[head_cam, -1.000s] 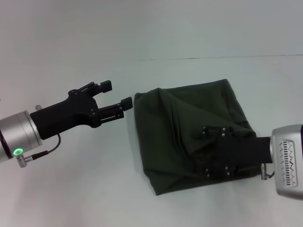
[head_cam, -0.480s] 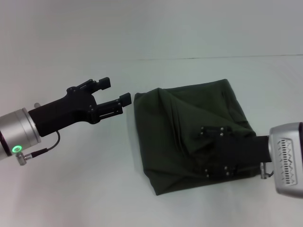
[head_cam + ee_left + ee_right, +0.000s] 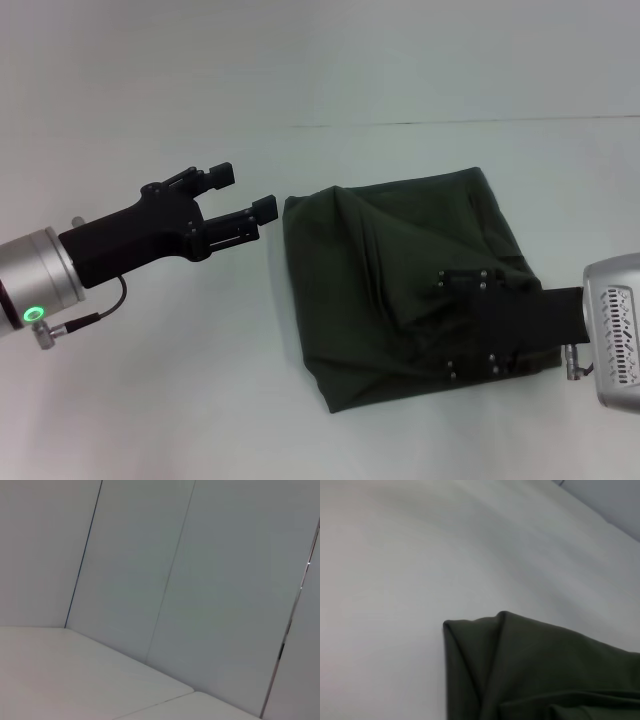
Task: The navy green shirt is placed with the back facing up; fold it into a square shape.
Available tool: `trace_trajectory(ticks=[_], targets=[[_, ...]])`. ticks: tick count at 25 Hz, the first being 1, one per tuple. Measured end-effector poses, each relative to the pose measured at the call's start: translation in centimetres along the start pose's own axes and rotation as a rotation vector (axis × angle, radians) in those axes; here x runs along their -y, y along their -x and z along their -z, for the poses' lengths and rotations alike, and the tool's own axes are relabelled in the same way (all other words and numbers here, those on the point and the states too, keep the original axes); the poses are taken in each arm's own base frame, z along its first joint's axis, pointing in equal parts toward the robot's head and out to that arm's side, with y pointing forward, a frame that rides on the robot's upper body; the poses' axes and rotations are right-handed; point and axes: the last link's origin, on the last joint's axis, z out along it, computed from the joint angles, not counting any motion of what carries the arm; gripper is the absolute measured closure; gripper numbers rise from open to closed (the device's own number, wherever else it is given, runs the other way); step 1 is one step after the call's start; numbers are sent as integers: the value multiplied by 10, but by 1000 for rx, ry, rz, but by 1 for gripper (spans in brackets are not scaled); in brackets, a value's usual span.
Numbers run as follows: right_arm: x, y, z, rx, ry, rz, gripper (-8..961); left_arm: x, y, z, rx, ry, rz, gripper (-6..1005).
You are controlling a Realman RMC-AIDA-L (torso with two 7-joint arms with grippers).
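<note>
Currently the white desk point(image 3: 150, 400) carries the navy green shirt point(image 3: 390, 270), folded into a rough, rumpled square toward the desk's right side, plain fabric up, with creases running from its far-left corner toward its near edge. The right wrist view shows the near-left corner of the shirt point(image 3: 520, 670) lying on bare desk surface.

Compared with the frame half a second back, the shirt's outline is unchanged. The right gripper point(image 3: 480, 325) has shifted toward the desk's right edge and slightly nearer; its black body lies over the shirt's near-right part, the silver wrist partly out of view. Its fingers are parted; dark body blends with dark cloth.

The left gripper point(image 3: 245, 200) holds essentially the same position as before: above the desk just left of the shirt's far-left corner, not touching it, fingers spread with a clear gap and nothing between them. The left wrist view shows only desk and wall panels.
</note>
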Motion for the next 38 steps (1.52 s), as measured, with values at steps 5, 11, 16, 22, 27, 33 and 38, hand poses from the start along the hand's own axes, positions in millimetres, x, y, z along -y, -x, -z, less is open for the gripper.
trace_trajectory(ticks=[5, 11, 16, 22, 27, 33, 38], targets=[[-2, 1, -4, 2, 13, 8, 141, -1, 0, 0, -2, 6, 1, 88], [-3, 1, -11, -6, 23, 24, 141, -1, 0, 1, -3, 7, -1, 88], [-2, 3, -15, 5, 2, 28, 141, -2, 0, 1, -4, 10, -1, 88], [4, 5, -14, 23, -37, 26, 141, -4, -1, 1, -12, 30, -3, 88], [3, 6, -19, 10, -19, 33, 141, -5, -2, 1, -14, 32, -4, 89], [2, 3, -14, -8, 3, 13, 142, -4, -3, 7, -36, 27, 3, 89], [3, 2, -16, -31, 17, 13, 143, -3, -3, 11, -40, 22, 2, 89]])
